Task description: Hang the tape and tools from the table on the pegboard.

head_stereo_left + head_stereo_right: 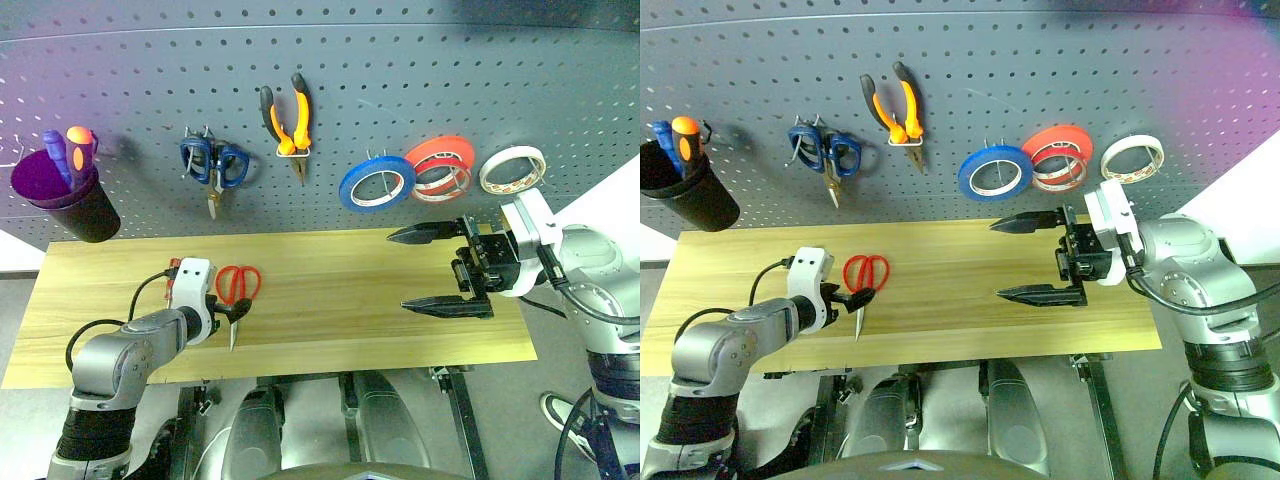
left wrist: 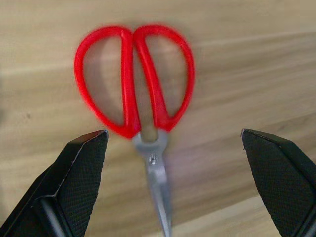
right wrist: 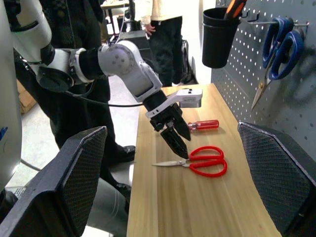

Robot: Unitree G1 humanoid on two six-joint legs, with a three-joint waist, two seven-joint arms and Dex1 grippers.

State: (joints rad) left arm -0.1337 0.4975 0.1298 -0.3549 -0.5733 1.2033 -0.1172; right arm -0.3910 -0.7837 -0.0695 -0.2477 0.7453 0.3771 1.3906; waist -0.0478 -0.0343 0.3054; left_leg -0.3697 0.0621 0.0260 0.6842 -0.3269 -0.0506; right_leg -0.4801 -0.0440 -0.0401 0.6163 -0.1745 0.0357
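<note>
Nearest to us, left pincer [image 1: 232, 312] hangs jaws wide just over the red-handled scissors [image 1: 238, 288], which lie flat on the bench [image 1: 330, 300] at its left part, handles toward the pegboard, blades toward us; in the left wrist view the fingers [image 2: 81, 170] straddle the pivot with nothing gripped. We judge the step in hand is the pick of the scissors: left pincer is lined up but not closed. Next move calls for a short drop and a close across the pivot or the handle necks; the scissors lie flat on the wood, so the fingertips have to get right down to the bench surface, and a skewed close could make them spin or slide away. Just behind the left wrist, the right wrist view shows the red-handled screwdriver [image 3: 202, 125] on the bench, beside the scissors and not yet hung. Right pincer [image 1: 440, 270] is over the right part of the bench, jaws wide apart, empty, pointing toward the left side. Far side: pegboard [image 1: 400, 90] already carries the pliers [image 1: 288, 122] on a hook near the middle, and the whitish tape [image 1: 512, 169] at the right, next to a red roll [image 1: 440, 165] and a blue roll [image 1: 376, 184]. Blue-handled scissors [image 1: 213, 163] hang left of the pliers; a dark cup [image 1: 68, 200] hangs at the far left with tool handles in it. So we reckon the scissors and screwdriver remain.
</note>
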